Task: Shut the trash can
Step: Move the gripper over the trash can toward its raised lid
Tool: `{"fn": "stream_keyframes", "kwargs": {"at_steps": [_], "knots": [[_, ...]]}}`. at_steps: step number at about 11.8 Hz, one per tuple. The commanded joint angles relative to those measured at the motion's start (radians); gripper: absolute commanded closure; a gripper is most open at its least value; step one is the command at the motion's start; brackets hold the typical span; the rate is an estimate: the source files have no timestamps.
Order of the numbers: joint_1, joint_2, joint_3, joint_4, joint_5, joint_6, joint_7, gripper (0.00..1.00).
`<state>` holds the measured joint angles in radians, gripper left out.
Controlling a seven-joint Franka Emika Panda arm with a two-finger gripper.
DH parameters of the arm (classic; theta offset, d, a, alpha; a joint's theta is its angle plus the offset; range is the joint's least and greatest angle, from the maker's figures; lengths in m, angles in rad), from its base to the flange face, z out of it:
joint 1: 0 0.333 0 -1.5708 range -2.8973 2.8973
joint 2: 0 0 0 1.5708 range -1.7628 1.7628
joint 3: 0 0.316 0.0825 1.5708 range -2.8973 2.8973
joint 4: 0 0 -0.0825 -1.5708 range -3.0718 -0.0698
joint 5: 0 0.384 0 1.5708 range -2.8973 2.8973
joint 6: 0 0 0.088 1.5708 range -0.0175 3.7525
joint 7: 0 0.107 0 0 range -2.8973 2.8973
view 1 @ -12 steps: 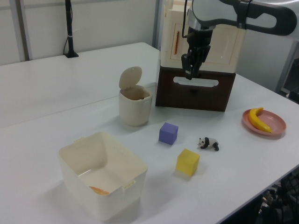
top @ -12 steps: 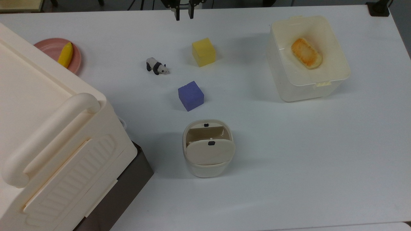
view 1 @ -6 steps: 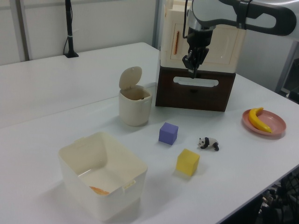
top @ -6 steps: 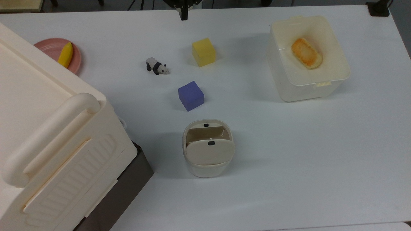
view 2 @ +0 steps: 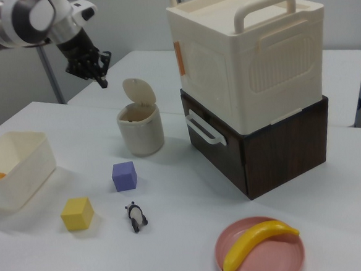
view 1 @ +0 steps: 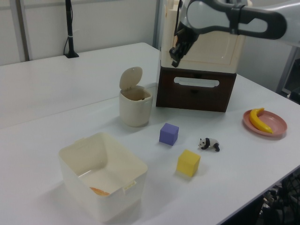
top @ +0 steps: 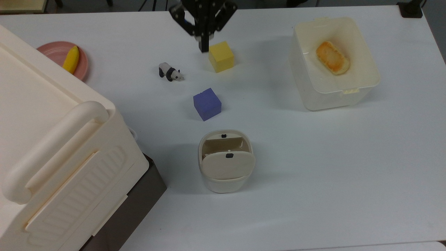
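- Trash can (top: 225, 162): on the white table (top: 313, 174), toward the top view's bottom edge, midway across; lid (view 1: 130, 78) raised, standing upright off the rim.
- Gripper (top: 204, 48): in the air, well apart from the trash can; fingers pressed together, holding nothing.
- Yellow cube (top: 221, 56): nearer the top view's top edge, just beside the gripper tip.
- Purple cube (top: 207, 104): between yellow cube and trash can.
- Panda figure (top: 170, 72): to the top view's left of the cubes.
- Big cream box (view 2: 249, 50): on a dark wooden base (view 2: 268, 145), at the top view's bottom-left corner.
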<state>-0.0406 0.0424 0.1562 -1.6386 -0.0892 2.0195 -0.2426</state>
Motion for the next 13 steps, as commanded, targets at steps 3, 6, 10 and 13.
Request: {"fn": "stream_keyframes", "kwargs": {"at_steps": [3,6,10,13], "knots": [[-0.016,0.218,-0.004,0.138,0.019,0.264,-0.064,1.00],[-0.013,0.321,-0.004,0.241,0.019,0.382,-0.060,1.00],[-0.015,0.347,0.011,0.256,0.019,0.482,-0.060,1.00],[-0.015,0.395,0.017,0.253,0.023,0.544,-0.061,1.00]]}}
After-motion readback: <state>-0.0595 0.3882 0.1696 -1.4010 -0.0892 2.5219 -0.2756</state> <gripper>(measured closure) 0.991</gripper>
